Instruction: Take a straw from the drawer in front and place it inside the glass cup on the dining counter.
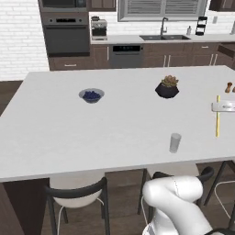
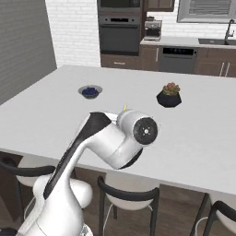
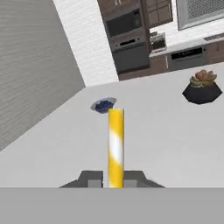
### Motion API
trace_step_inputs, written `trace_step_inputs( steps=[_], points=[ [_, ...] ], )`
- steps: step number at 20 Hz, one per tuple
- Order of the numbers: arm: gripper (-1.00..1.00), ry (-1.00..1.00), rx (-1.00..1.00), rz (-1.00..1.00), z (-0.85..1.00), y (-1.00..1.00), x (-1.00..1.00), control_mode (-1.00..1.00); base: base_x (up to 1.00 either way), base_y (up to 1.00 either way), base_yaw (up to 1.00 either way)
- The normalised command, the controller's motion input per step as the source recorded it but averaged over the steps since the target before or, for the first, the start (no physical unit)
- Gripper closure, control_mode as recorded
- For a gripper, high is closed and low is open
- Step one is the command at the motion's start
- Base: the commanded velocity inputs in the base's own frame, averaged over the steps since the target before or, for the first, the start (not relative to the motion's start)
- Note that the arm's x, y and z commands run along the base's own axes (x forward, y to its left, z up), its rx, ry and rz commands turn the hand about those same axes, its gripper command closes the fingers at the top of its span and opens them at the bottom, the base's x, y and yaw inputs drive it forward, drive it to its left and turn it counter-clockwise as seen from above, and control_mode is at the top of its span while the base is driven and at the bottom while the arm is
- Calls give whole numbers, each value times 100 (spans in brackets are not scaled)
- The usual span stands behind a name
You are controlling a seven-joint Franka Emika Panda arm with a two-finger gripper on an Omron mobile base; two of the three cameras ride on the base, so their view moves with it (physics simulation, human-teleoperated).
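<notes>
You will find no brand, label or readable writing on anything here.

The jaws (image 3: 115, 180) are closed on the thin pale yellow straw (image 3: 116, 146), which rises between the two dark tips toward twelve o'clock in the hand view. In the left base view that straw (image 1: 218, 117) hangs upright at about three o'clock, crossed by the white hand near its top, above the large white stone-like bench (image 1: 69, 133).

On the bench you have one small clear cylindrical glass cup (image 1: 175, 142), standing upright at roughly five o'clock of the slab, near its front edge and well apart from the straw. One shallow bowl of blue berries (image 1: 92, 95) sits at about ten o'clock from the cup. One black pot with a succulent (image 1: 167, 87) stands at twelve o'clock from the cup, well apart from it. The bench between straw and cup is bare.

In the right base view the white arm's elbow (image 2: 138, 131) covers the near middle of the bench. Black-backed, white-seated chairs (image 1: 78, 195) are tucked under the front edge; you can count at least three.
</notes>
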Motion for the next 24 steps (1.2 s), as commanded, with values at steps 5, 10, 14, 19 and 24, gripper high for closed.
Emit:
trace_step_inputs(
  steps=[5, 10, 14, 19, 24],
  points=[
    [100, -31, 0, 63, 0, -2, 28, -100, 0, 0, 0],
    [100, -10, 0, 35, 0, 33, 25, -100, 0, 0, 0],
    [100, 0, 0, 20, -4, 56, 25, -100, 0, 0, 0],
    [100, 0, 0, 8, -15, 41, 9, -100, 0, 0, 0],
    [100, 0, 1, 1, -28, 16, 3, -100, 0, 0, 0]
  ],
)
